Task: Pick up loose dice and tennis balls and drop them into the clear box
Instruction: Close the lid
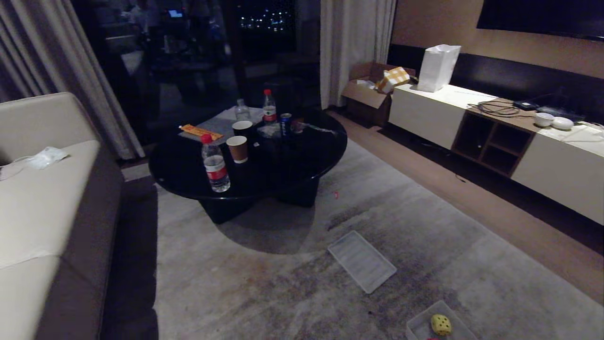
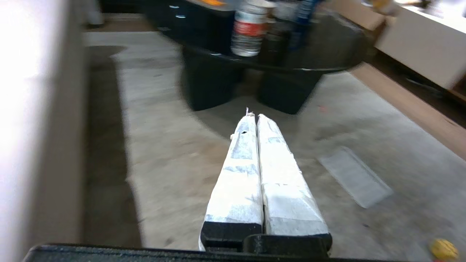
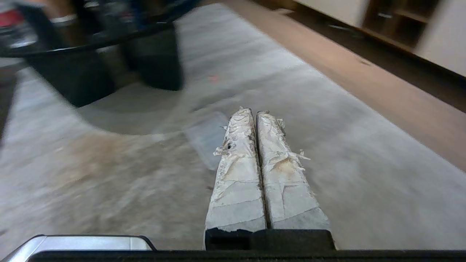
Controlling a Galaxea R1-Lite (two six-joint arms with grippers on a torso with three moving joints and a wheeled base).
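Left gripper (image 2: pixel 256 115) and right gripper (image 3: pixel 251 111) hang over the rug (image 1: pixel 264 283), jaws pressed together, holding nothing. A yellow die (image 1: pixel 440 325) sits in the clear box (image 1: pixel 417 327).

Yellow die (image 1: pixel 440 325) inside clear box (image 1: pixel 417 327) on carpet (image 1: pixel 283 283); ribbed lid (image 1: pixel 362 260) nearby.

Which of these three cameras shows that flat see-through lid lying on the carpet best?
The head view: the clear lid lies whole and sharp on the carpet, ribs visible. The left wrist view shows it blurred; in the right wrist view the shut right gripper partly hides it.
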